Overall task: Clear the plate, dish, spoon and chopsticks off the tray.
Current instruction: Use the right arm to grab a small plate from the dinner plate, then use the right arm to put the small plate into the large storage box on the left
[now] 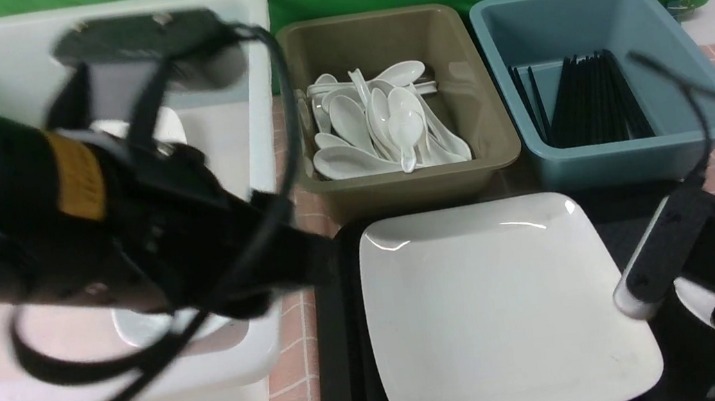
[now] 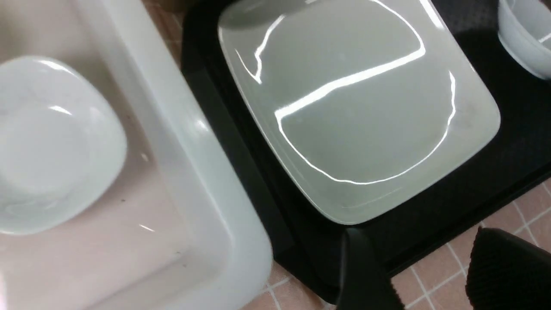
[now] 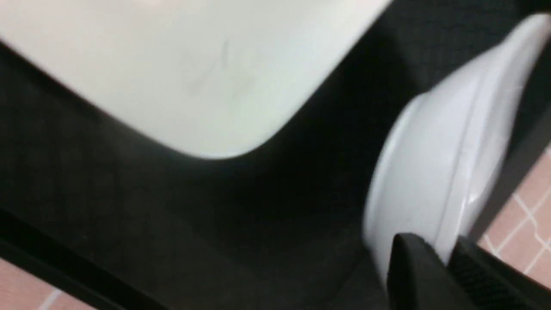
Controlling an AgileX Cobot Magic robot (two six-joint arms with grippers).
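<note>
Two task items are showing at tray (image 1: 344, 356): plate (image 1: 498, 306) is lying toward tray's left side, dish (image 3: 443, 142) is held up over tray's right side, apart from plate. Right gripper (image 3: 434, 243) is pinching dish's rim, a finger on each side. Left gripper (image 2: 424, 245) is hanging over tray's near-left edge, fingers spread, nothing between. Spoon and chopsticks aren't showing on tray. Judging: glazed rim is probably slipping easily, so going for a deep, firm pinch, lifting straight off tray, and swinging wide of plate's corner

Square white plate (image 1: 505, 305) lies flat on the black tray (image 1: 341, 356), small white dish (image 3: 443, 172) just right of it.
</note>
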